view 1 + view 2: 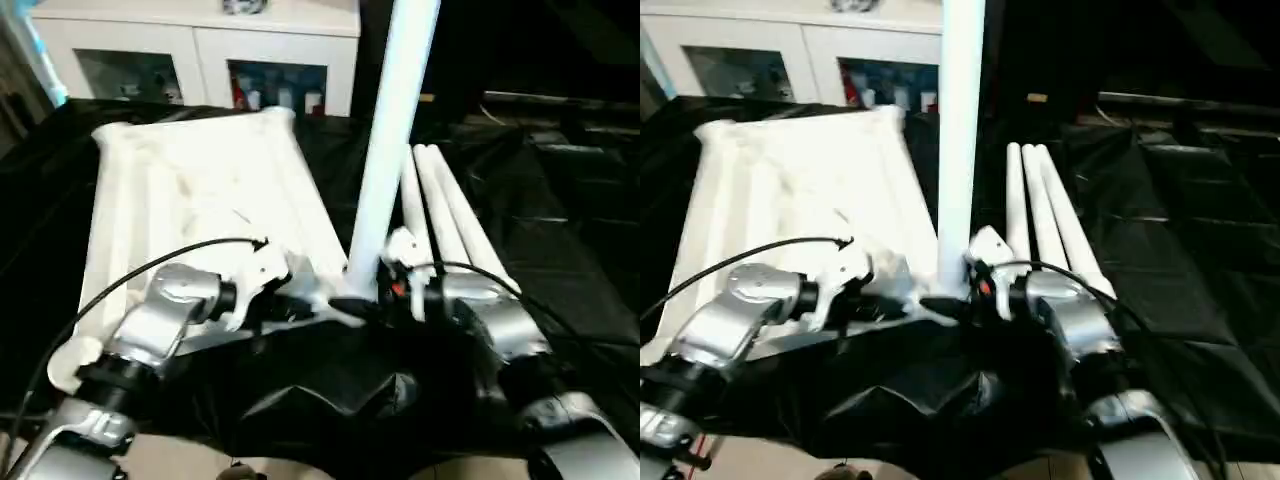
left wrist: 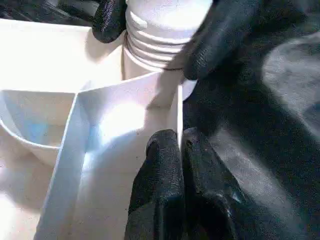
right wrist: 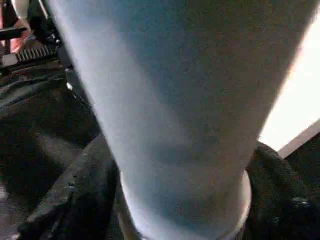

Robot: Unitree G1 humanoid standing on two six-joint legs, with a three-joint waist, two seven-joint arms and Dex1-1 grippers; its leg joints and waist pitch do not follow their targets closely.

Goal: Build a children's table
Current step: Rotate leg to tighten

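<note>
**One Leg Up at the Near Corner**

Lying upside down on the black plastic sheet (image 1: 560,270): white plastic ribbed tabletop (image 1: 190,190). Standing upright in its near right corner socket: long white tube leg (image 1: 385,150). Left gripper (image 2: 181,165) pinched shut on the thin wall beside that socket. Right gripper (image 1: 385,285) around the leg's bottom, black fingers (image 2: 220,35) on both sides. Three more white tube legs (image 1: 450,215) side by side just right of the tabletop. White glass-door cabinet (image 1: 200,45) behind.

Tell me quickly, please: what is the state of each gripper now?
Left gripper: shut, fingers pinched on a rib of the tabletop.
Right gripper: closed around the upright leg near its threaded end.
</note>
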